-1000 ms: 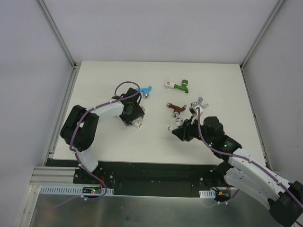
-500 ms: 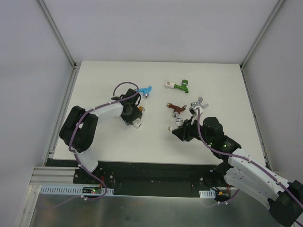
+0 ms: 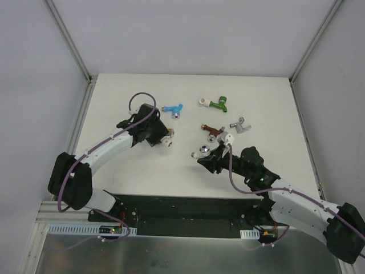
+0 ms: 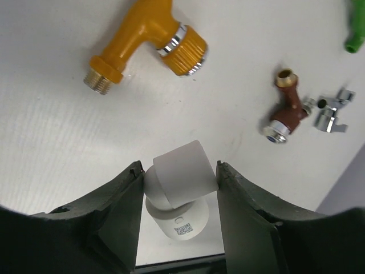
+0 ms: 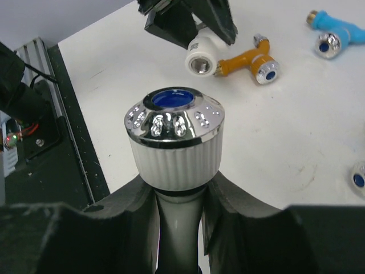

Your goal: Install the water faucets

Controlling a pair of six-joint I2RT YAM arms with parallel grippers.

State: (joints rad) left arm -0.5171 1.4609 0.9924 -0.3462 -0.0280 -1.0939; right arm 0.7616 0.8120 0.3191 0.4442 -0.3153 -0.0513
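Right claw (image 5: 179, 197) tight around one white faucet (image 5: 174, 142), left claw (image 4: 178, 171) around one fitting (image 4: 178, 220) (five faucets (image 3: 173, 108) (image 3: 217, 104) (image 3: 211, 129) (image 3: 241, 124) (image 4: 142, 40) loose).

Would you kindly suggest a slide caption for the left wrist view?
Left gripper holding a white pipe fitting, with the orange faucet and brown faucet lying on the table beyond.

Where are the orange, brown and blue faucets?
orange faucet (image 4: 137, 35), left wrist view, middle of its bent body.
brown faucet (image 4: 287, 106), left wrist view, its brown middle.
blue faucet (image 3: 172, 108), top external view, its blue body.
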